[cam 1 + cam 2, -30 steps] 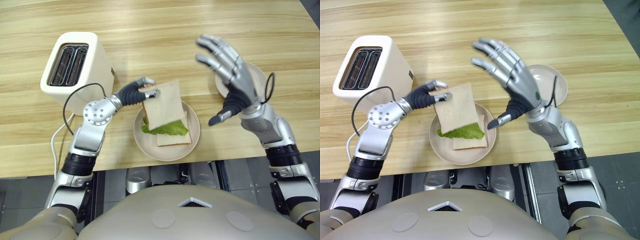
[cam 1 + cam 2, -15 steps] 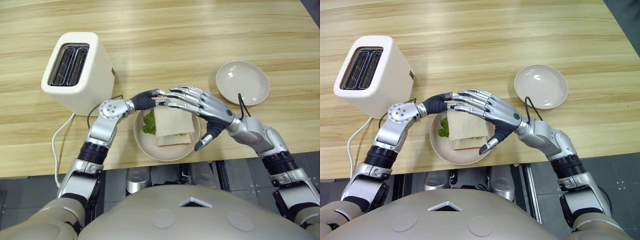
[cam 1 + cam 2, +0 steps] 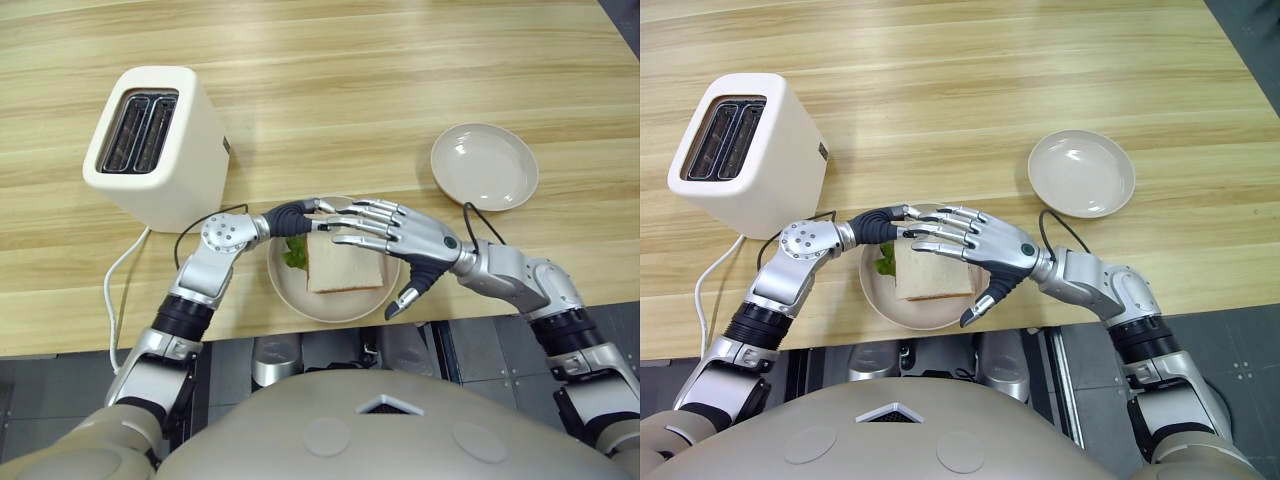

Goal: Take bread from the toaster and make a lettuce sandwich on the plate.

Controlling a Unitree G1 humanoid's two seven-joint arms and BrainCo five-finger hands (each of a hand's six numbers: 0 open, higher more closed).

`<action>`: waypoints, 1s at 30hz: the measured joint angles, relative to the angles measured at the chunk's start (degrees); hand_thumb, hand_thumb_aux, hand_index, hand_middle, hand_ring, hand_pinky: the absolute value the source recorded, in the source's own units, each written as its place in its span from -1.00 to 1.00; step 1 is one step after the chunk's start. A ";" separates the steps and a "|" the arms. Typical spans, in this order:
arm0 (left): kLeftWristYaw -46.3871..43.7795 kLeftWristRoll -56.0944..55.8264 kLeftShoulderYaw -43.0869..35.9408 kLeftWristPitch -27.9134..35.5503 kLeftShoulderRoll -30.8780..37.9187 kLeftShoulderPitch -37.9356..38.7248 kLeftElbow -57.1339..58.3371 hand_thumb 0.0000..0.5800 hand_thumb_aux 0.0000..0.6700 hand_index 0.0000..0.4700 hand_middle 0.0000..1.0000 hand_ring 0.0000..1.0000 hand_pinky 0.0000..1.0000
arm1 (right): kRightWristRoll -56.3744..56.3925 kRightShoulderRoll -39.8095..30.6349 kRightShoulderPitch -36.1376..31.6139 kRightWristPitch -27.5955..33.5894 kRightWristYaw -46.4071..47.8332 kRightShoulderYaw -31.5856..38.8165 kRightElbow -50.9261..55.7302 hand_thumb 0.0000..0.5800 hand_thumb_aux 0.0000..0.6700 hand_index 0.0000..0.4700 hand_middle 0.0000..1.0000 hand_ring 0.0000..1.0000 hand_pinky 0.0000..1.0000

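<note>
A beige plate [image 3: 300,301] near the table's front edge holds a sandwich: a bottom slice, green lettuce [image 3: 294,253] poking out at the left, and a top bread slice [image 3: 345,268] lying flat. My left hand [image 3: 291,214] is at the far left corner of the top slice, fingers pinched on its edge. Over the far side of the slice hovers my right hand [image 3: 384,226], flat, with its fingers spread and the fingertips above the bread. The cream toaster [image 3: 152,143] stands at the left, and I see no bread rising out of its dark slots.
A small empty dish [image 3: 485,165] sits at the right, beyond my right forearm. The toaster's white cord [image 3: 118,275] runs off the front edge at the left. Bare wooden table stretches across the back.
The top slice went from tilted in my left hand down flat onto the lettuce. My right hand came down and left from above the small dish to just above the bread.
</note>
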 measured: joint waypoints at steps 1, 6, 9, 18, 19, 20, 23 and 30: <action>0.24 0.11 -0.07 -0.01 -0.06 -0.03 0.00 1.00 1.00 0.96 1.00 1.00 1.00 | -0.94 -0.30 -0.01 -0.01 -0.07 0.08 0.00 -1.00 -1.00 -1.00 -1.00 -1.00 -1.00; 1.93 2.06 -0.44 -0.70 -0.33 -0.39 0.58 1.00 1.00 0.96 1.00 1.00 1.00 | -3.76 -2.07 -0.15 -0.06 0.74 2.13 0.33 -1.00 -1.00 -1.00 -1.00 -1.00 -1.00; 2.97 3.21 -0.77 -1.49 -0.68 -1.04 2.34 1.00 1.00 0.96 1.00 1.00 1.00 | -4.33 -2.05 -0.21 -0.03 1.56 4.20 1.62 -1.00 -1.00 -1.00 -1.00 -1.00 -1.00; 5.85 7.10 -2.50 -4.66 -2.23 -1.49 7.26 1.00 1.00 0.96 1.00 1.00 1.00 | -4.85 -1.90 -3.20 2.31 8.21 10.43 5.75 -1.00 -1.00 -1.00 -1.00 -1.00 -1.00; 6.00 7.34 -2.61 -4.92 -2.25 -1.46 7.54 1.00 1.00 0.96 1.00 1.00 1.00 | -3.98 -1.90 -3.44 2.75 9.31 11.15 6.18 -1.00 -1.00 -1.00 -1.00 -1.00 -1.00; 6.14 7.59 -2.68 -5.13 -2.25 -1.46 7.58 1.00 1.00 0.96 1.00 1.00 1.00 | -3.05 -1.89 -3.71 2.94 10.27 11.61 6.42 -1.00 -1.00 -1.00 -1.00 -1.00 -1.00; 6.46 8.46 -2.75 -5.69 -2.09 -1.47 7.62 0.59 0.10 0.07 1.00 1.00 1.00 | 0.89 -2.01 -3.78 3.72 14.16 12.76 6.70 -1.00 -1.00 -1.00 -1.00 -1.00 -1.00; 10.62 12.01 -2.67 -8.02 -1.98 -1.69 7.27 -1.00 -1.00 -1.00 0.11 0.11 0.11 | 8.14 -2.69 -3.25 5.82 20.52 13.53 6.17 -1.00 -1.00 -1.00 -1.00 -1.00 -1.00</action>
